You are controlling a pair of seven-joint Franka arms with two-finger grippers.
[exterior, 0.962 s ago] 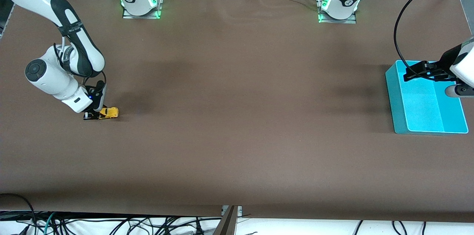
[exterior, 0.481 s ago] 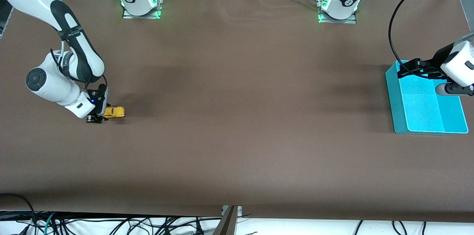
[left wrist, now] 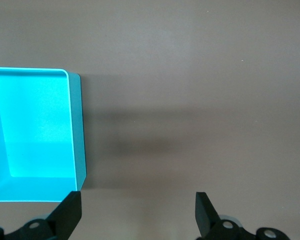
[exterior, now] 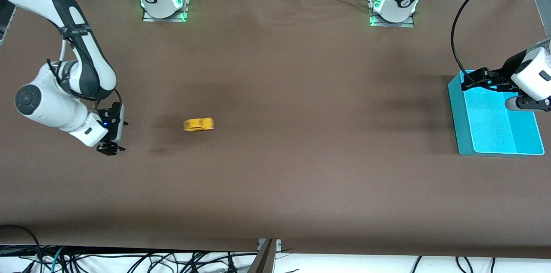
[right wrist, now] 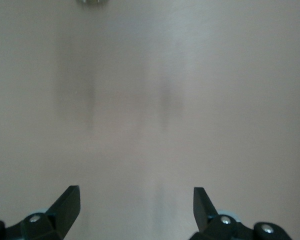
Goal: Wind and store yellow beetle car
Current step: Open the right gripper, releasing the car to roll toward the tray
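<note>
Yellow car (exterior: 198, 124) loose mid-table, blurred | right pincer (exterior: 110, 148) apart, empty | left pincer (exterior: 471, 82) apart over bin (exterior: 462, 135) | risk: car overshoots table edge

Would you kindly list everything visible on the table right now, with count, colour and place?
yellow beetle car: one, yellow, on the table toward the right arm's end, apart from both pincers.
tray: one, turquoise, at the left arm's end of the table, nothing in it.
table: one, brown cover.
right pincer: one, black fingers, open, low over the table beside the car's spot, holding nothing.
left pincer: one, black fingers, open, over the tray's edge, waiting.
</note>
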